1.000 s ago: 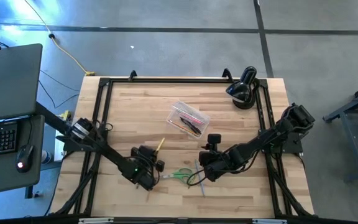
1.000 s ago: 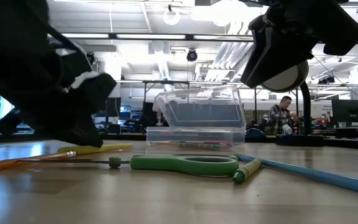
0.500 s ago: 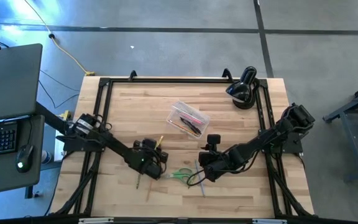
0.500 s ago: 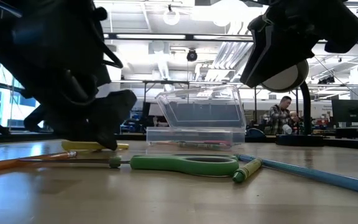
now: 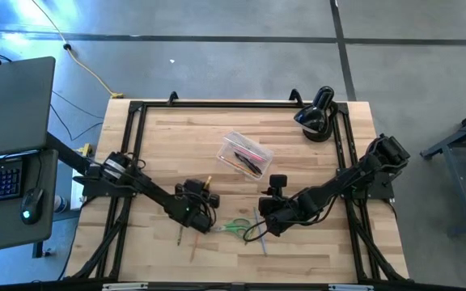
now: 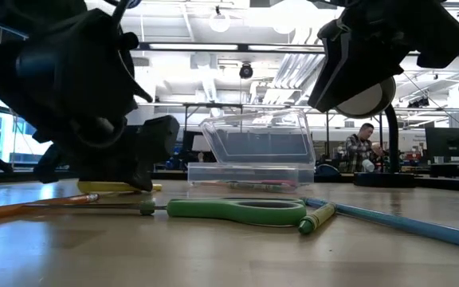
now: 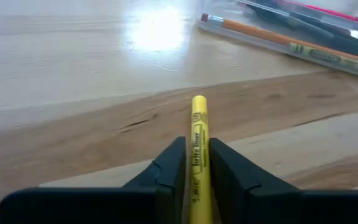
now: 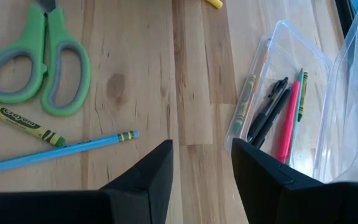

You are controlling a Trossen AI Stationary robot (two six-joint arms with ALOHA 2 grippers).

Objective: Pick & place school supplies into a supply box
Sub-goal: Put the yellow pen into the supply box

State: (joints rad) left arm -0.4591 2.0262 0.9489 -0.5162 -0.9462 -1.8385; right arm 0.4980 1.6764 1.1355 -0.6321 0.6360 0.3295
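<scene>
Pens and crayons [image 8: 272, 115] lie inside clear supply box [image 8: 303, 56].

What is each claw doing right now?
Left claw: closed on the yellow highlighter at the table.
Right claw: open, empty, near the scissors.

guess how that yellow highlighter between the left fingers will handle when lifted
The slim yellow plastic highlighter looks stiff and light. Its round barrel may roll if released on the wooden table. Smooth plastic could slip or pivot, since the left end effector pinches only a short stretch.
</scene>
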